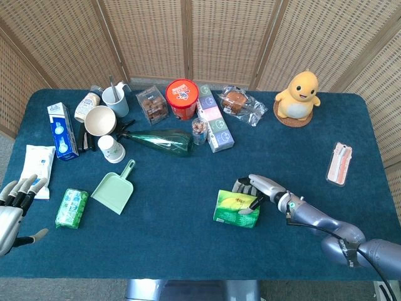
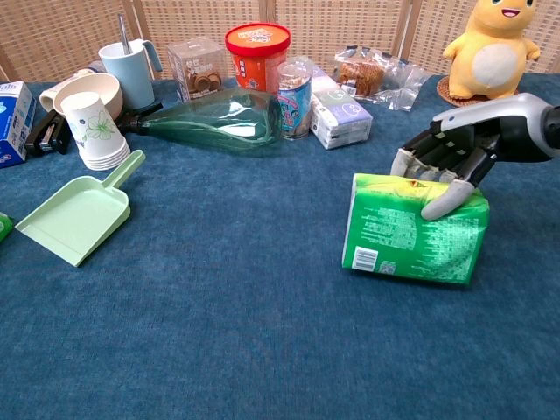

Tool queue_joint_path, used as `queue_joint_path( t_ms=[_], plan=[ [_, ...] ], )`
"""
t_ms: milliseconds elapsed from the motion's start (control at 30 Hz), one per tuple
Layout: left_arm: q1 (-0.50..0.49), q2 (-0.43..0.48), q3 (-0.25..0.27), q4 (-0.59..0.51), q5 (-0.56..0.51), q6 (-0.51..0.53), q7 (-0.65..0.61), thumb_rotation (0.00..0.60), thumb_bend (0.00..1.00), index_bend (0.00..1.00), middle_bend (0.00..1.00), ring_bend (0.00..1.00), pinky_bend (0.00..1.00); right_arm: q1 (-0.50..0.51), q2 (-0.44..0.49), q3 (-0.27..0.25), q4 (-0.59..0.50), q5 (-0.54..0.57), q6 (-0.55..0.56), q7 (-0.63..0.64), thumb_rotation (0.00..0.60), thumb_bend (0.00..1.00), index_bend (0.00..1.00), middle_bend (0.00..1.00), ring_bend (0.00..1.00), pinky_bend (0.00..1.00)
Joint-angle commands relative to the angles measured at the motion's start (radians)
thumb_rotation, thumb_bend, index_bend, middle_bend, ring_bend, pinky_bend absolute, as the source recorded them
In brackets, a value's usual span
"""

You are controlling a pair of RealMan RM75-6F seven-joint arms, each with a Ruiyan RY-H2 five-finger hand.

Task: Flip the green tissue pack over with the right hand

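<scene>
In the head view, the green tissue pack (image 1: 236, 209) stands tipped up on its edge at lower centre-right of the blue tabletop (image 1: 188, 244). The right hand (image 1: 258, 189) rests on the pack's upper right side, its fingers (image 1: 254, 202) curled over the top edge and the thumb pressed to the face. At the lower left corner, the left hand (image 1: 12, 207) hangs off the tabletop's edge with fingers spread, holding nothing. A mint dustpan (image 1: 115, 189) lies left of centre, with a green glass bottle (image 1: 160, 140) on its side above it and a yellow plush duck (image 1: 298, 94) at upper right.

In the chest view, the tissue pack (image 2: 415, 238) stands at right of centre, its printed back with a barcode facing the camera. The right hand (image 2: 448, 157) grips the top edge from behind, thumb on the near face. The dustpan (image 2: 74, 215) sits at far left, the bottle (image 2: 217, 118) behind it, and a red tub (image 2: 257, 54) at top centre.
</scene>
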State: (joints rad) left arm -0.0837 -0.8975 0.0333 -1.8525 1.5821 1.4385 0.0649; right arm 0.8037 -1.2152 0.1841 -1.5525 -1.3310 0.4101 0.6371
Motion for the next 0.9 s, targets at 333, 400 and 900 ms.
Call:
queue_joint_path(
  t_ms=[333, 400, 900],
  plan=[
    [0.002, 0.001, 0.0, 0.0, 0.0, 0.004, -0.003, 0.6, 0.04, 0.0, 0.0, 0.0, 0.0, -0.02, -0.055, -0.006, 0.022, 0.161, 0.157, -0.213, 0.6, 0.01, 0.0, 0.0, 0.0, 0.25],
    [0.002, 0.0, -0.001, 0.0, 0.0, 0.004, -0.003, 0.6, 0.04, 0.0, 0.0, 0.0, 0.0, -0.036, -0.061, 0.009, 0.011, 0.158, 0.212, -0.217, 0.6, 0.01, 0.0, 0.0, 0.0, 0.25],
    [0.001, 0.0, 0.0, -0.001, 0.004, 0.004, -0.002, 0.6, 0.04, 0.0, 0.0, 0.0, 0.0, -0.147, -0.106, -0.001, 0.046, -0.04, 0.549, -0.274, 0.6, 0.0, 0.0, 0.0, 0.0, 0.12]
  ],
)
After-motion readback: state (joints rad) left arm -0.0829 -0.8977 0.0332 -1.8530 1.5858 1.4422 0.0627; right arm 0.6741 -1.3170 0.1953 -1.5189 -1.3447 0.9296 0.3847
